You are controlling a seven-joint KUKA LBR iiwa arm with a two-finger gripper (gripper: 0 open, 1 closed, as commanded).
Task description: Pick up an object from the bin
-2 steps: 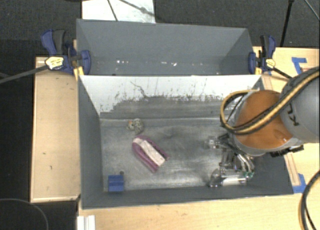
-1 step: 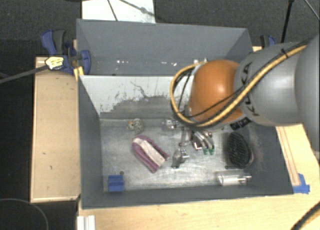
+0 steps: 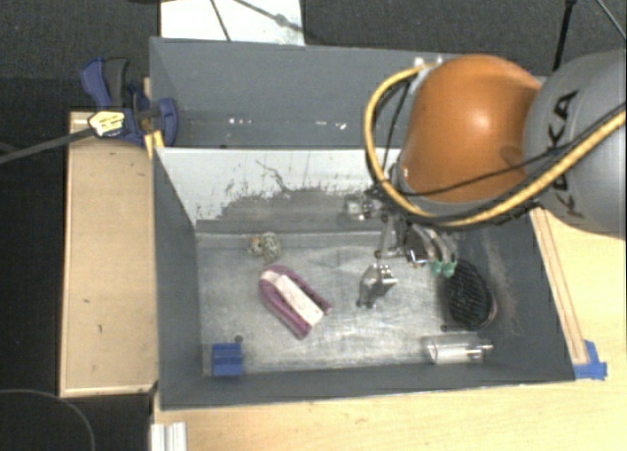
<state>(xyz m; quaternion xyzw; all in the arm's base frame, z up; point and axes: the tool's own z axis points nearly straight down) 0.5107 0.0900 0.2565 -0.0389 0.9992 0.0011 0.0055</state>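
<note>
My gripper (image 3: 375, 287) hangs low over the middle of the bin floor, with nothing seen between its fingertips. To its left lies a purple and white block-shaped thing (image 3: 292, 302), tilted diagonally. A black oval brush head (image 3: 465, 296) with a green bit at its top lies just to the gripper's right. In front of that, a clear small tube or vial (image 3: 455, 349) lies flat near the front wall.
A small blue block (image 3: 226, 360) sits in the front left corner. A small greyish crumpled thing (image 3: 264, 242) lies near the back wall at the left. The arm with its orange cover reaches in from the right over the bin's back right part.
</note>
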